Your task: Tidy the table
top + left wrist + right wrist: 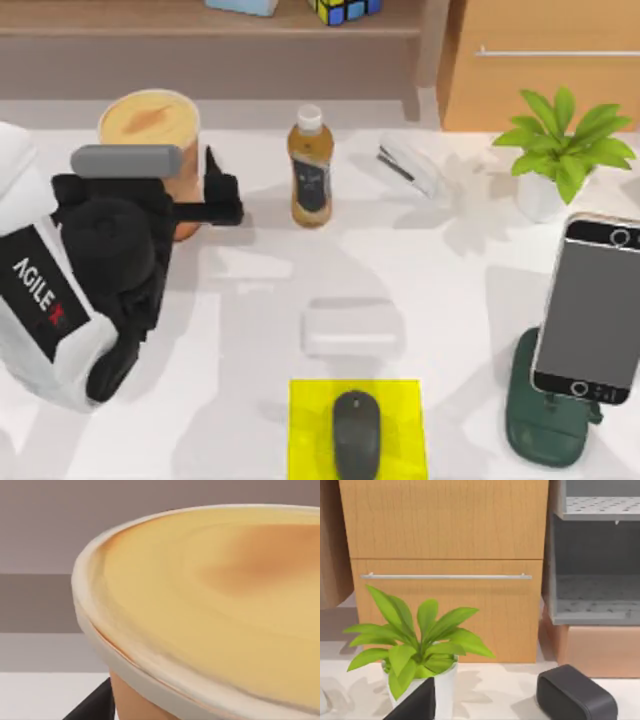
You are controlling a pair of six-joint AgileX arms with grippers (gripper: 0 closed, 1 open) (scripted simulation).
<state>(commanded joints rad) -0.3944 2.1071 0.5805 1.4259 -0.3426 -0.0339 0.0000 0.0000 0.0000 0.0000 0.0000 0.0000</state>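
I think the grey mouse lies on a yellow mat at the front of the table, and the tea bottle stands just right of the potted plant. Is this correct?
Not fully. The top view shows the tea bottle standing left of the potted plant, not right of it; a white stapler lies between them. The rest holds: the grey mouse lies on the yellow mat at the front of the table.

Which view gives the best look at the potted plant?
The right wrist view: the potted plant stands close and side-on before the drawer cabinet, leaves and white pot both clear. The top view shows it smaller, from above, at the table's far right. The left wrist view looks at the lidded cup instead.
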